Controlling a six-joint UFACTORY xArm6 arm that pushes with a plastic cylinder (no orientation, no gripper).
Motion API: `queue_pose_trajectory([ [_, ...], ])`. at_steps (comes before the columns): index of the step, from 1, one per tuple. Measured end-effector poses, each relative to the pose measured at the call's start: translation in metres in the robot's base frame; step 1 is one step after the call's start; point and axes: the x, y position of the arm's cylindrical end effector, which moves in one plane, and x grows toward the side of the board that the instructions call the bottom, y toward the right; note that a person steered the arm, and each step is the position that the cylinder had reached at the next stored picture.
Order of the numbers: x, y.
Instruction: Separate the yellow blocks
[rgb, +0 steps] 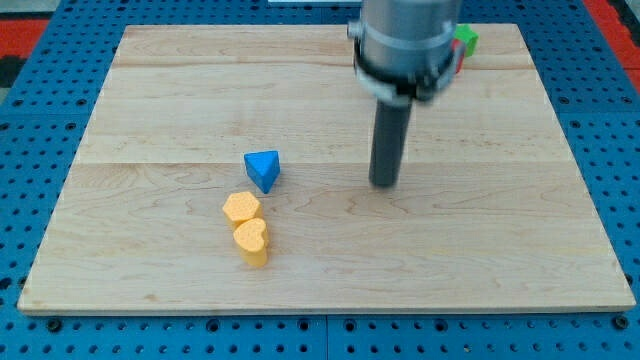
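Two yellow blocks sit touching at the view's lower left of the wooden board (500, 240). The upper one is a yellow hexagon-like block (241, 207). The lower one is a yellow heart-shaped block (251, 240). A blue triangular block (262, 168) lies just above and to the right of them. My tip (384, 184) rests on the board to the right of the blue block, well apart from the yellow blocks.
A green block (465, 39) and a bit of a red block (460, 60) show at the view's top right, partly hidden behind the arm's grey body (405, 40). A blue pegboard (40, 150) surrounds the board.
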Motion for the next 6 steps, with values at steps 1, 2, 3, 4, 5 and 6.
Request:
queue_pose_trajectory([
  [1, 0.087, -0.045],
  [2, 0.057, -0.118],
  [3, 0.001, -0.166],
  [4, -0.026, -0.179],
  [5, -0.033, -0.133],
  [6, -0.083, -0.112],
])
